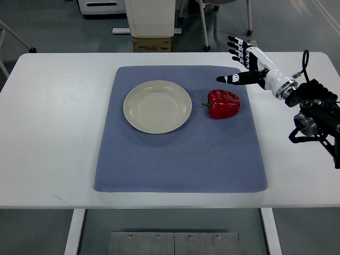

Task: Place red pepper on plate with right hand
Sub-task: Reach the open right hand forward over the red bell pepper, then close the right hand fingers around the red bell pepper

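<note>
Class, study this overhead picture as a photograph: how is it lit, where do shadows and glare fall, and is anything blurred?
Top view: light is soft and even; the red pepper carries small bright highlights; the plate casts only a faint shadow on the blue mat; the white table looks bright but not washed out; the right hand, fingers spread, is sharp, with no motion blur.
</note>
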Robot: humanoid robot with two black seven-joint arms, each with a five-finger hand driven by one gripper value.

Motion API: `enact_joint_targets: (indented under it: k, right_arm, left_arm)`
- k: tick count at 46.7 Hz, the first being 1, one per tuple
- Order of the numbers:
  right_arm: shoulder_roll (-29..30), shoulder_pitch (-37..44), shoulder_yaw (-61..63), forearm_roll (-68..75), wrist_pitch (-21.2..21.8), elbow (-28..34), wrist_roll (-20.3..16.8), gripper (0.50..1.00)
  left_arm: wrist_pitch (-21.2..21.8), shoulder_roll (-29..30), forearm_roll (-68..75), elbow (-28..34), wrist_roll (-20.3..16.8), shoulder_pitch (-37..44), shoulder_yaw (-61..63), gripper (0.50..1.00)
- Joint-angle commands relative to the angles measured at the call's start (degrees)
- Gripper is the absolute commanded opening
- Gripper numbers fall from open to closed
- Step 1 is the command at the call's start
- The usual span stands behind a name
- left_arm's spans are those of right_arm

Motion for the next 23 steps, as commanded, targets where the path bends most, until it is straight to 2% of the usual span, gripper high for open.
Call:
enact_joint_targets:
  k: [1, 13, 23]
  right_arm:
    - [0.0, 0.8, -2.3, -1.3, 0.0, 0.0, 0.2, 0.987]
    - [-0.9, 5.3, -14.0, -4.5, -0.3, -0.1, 2.9, 0.981]
    - [-1.1, 8.2, -23.0, -4.5, -1.4, -0.3, 4.8, 0.947]
  left_arm:
    - [0.0, 0.0, 0.0, 0.0, 0.0, 0.0, 0.0, 1.0]
    - [0.0, 0.0, 0.0, 0.0, 0.0, 0.0, 0.0, 1.0]
    - [0.0, 0.0, 0.0, 0.0, 0.0, 0.0, 0.0, 1.0]
